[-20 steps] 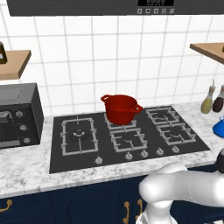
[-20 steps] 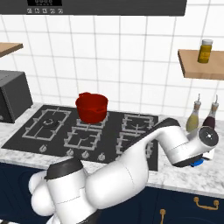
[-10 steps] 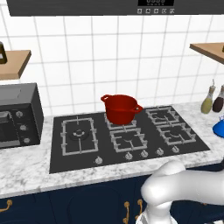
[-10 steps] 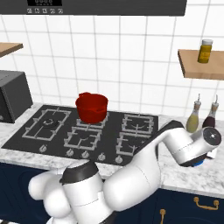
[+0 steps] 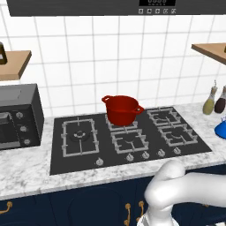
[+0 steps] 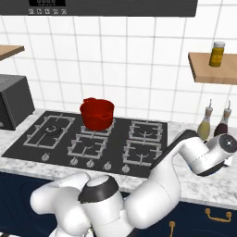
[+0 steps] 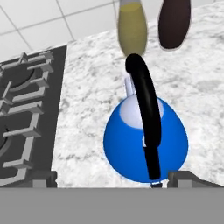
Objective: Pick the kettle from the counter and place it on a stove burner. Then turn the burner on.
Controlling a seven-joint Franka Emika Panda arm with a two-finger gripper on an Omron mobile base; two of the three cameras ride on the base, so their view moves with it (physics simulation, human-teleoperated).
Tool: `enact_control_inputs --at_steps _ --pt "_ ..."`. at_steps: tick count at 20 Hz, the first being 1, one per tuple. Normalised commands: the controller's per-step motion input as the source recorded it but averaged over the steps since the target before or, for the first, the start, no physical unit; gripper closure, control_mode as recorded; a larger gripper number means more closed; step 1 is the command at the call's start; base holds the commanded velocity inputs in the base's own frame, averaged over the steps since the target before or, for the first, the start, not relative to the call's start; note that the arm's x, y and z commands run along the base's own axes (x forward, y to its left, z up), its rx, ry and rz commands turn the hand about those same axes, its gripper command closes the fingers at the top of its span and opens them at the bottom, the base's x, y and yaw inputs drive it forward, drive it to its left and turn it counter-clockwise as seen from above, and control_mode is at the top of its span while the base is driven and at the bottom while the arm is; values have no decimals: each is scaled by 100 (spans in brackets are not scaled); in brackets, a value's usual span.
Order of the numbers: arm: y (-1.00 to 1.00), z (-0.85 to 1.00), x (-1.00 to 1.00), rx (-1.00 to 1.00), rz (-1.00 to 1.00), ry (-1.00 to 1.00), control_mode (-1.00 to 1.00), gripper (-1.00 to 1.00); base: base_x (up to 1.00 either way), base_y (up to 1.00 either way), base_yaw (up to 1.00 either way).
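Kettle (image 7: 146,140) sits upright on the worktop (image 7: 92,92), directly under the hand (image 7: 112,177); its black handle (image 7: 145,113) arches up ahead of the two fingertips (image 7: 186,177), lid side facing the camera. No contact visible. Hand is spread wide, nothing gripped.

Beyond the kettle from the hand: a yellow-oil bottle (image 7: 132,27) and a dark bottle (image 7: 174,24), near each other, against the tiled wall. To the hand's left in its own view: edge of the hob (image 7: 26,113), kettle well off it.

Red pot (image 6: 97,112) sits on a rear burner, well apart from the hand.

Versus a second ago: in the right base view the wrist (image 6: 217,150) has swung further right toward the bottles and the elbow has dropped lower. Pot, hob and bottles unchanged.
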Motion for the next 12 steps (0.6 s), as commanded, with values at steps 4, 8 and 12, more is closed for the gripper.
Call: enact_control_inputs --at_steps 4,8,12 --pt "-27 -14 22 0 0 0 -100 -100 0 0 0" --pt "-25 -15 16 0 0 0 -100 -100 0 0 0" --pt "-12 -21 19 0 0 0 -100 -100 0 0 0"
